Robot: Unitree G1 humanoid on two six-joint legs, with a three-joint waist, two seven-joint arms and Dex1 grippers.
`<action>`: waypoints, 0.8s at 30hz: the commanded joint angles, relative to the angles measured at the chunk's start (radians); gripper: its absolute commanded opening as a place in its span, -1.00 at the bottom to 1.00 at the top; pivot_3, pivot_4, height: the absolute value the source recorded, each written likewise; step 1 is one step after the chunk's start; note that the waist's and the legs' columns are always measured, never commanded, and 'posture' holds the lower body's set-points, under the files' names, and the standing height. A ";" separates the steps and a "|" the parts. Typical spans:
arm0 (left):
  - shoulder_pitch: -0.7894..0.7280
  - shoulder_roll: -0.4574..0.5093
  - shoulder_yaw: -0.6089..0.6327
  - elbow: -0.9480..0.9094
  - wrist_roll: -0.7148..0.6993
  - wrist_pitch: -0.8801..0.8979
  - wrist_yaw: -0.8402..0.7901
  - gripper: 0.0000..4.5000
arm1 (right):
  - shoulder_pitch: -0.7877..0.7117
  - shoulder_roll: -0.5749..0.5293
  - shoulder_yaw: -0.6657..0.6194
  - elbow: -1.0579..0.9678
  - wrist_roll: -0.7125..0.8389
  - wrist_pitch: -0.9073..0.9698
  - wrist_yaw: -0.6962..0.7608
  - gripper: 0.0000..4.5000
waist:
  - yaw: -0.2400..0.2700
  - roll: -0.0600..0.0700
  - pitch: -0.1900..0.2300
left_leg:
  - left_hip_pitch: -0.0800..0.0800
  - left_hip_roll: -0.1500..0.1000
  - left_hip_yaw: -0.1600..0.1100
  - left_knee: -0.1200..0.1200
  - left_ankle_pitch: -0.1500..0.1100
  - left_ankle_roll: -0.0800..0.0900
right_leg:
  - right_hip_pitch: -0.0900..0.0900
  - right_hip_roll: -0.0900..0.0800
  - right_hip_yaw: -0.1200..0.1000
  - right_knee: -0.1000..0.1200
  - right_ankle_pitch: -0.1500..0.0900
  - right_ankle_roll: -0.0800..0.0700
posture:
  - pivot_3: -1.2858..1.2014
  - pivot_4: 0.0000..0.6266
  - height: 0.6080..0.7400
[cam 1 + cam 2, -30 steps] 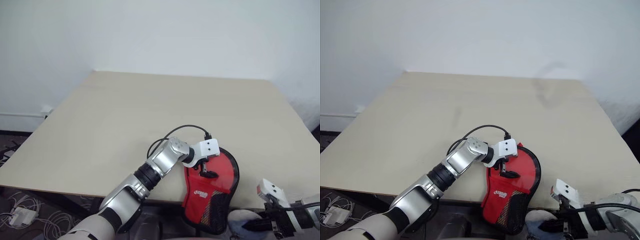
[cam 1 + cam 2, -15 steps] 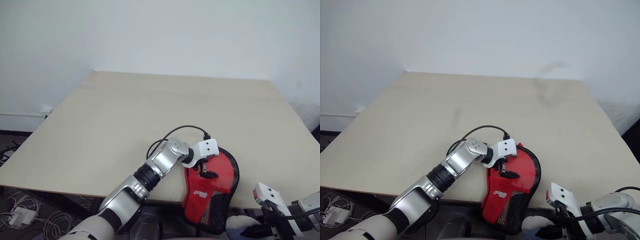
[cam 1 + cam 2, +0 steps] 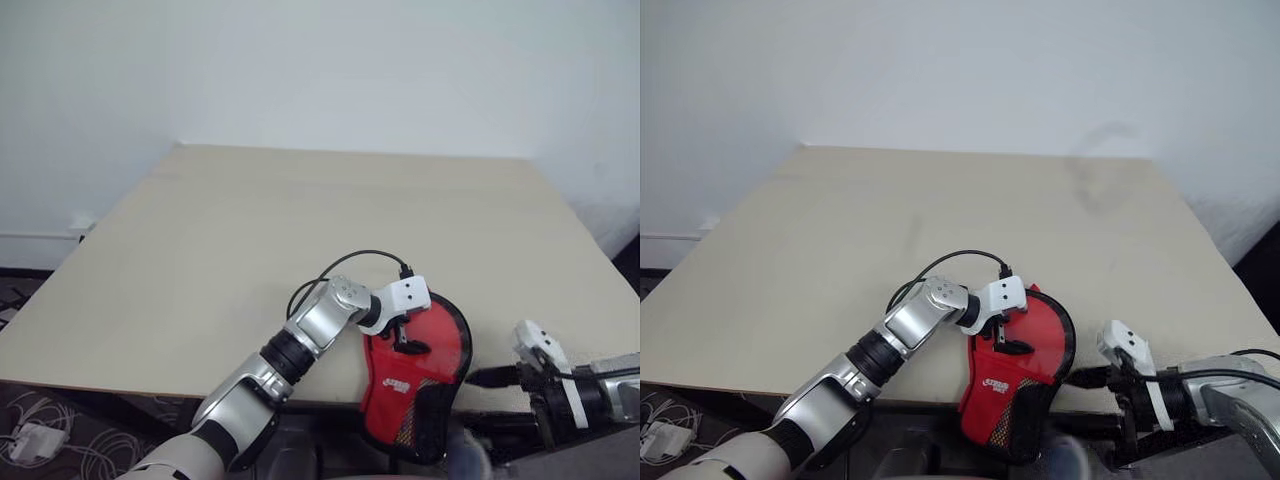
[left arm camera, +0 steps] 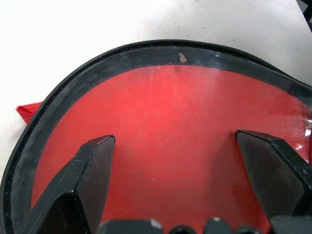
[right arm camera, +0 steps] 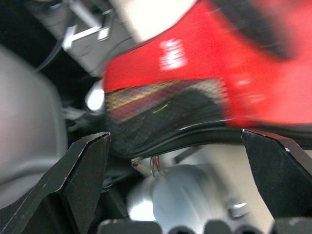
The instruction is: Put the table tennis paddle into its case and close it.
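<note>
The case (image 3: 418,370), red see-through side up, lies at the near edge of the table (image 3: 300,220), toward its right corner, its black-mesh narrow end hanging off the edge. Red shows through the clear face, but whether the table tennis paddle is inside cannot be told from these views. The left gripper (image 3: 405,333) rests over the case's rounded end, jaws spread wide and gripping nothing, the fingertips (image 4: 90,161) apart above the red face in the left wrist view. The right gripper (image 3: 497,378) hangs just beside the case's right edge, at the table's near edge, also wide apart and empty; its wrist view looks along the overhanging mesh end and the black edging (image 5: 195,134). The step in hand appears to be closing the case. Doing it well likely means the left gripper pressing the rounded end flat to pin it, while the right comes in level at the edging to find the zip pull without dragging the case off the table.
</note>
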 commanded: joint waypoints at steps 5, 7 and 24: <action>0.033 0.028 -0.032 0.055 0.036 0.041 0.001 0.87 | -0.232 0.132 -0.029 0.218 -0.067 -0.046 -0.183 0.98 | -0.003 0.000 -0.001 | 0.001 0.000 0.000 0.000 0.000 0.000 | 0.000 0.001 0.000 0.001 0.000 -0.001 | 0.03 -1.00 1.00; 0.031 0.029 -0.025 0.059 0.035 0.030 0.005 0.87 | -0.322 0.212 -0.023 0.316 -0.109 -0.044 -0.290 0.98 | -0.003 0.001 -0.003 | 0.001 0.000 0.000 0.000 0.000 0.000 | 0.000 0.001 0.000 0.001 0.001 -0.001 | 0.03 -1.00 1.00; 0.009 0.181 0.212 -0.110 -0.199 0.056 -0.163 0.87 | -0.518 0.383 0.078 0.496 -0.194 0.068 -0.418 0.98 | -0.005 0.010 0.000 | 0.000 0.000 0.000 -0.001 0.003 0.002 | -0.005 0.003 0.002 0.012 0.002 -0.004 | 0.03 -1.00 1.00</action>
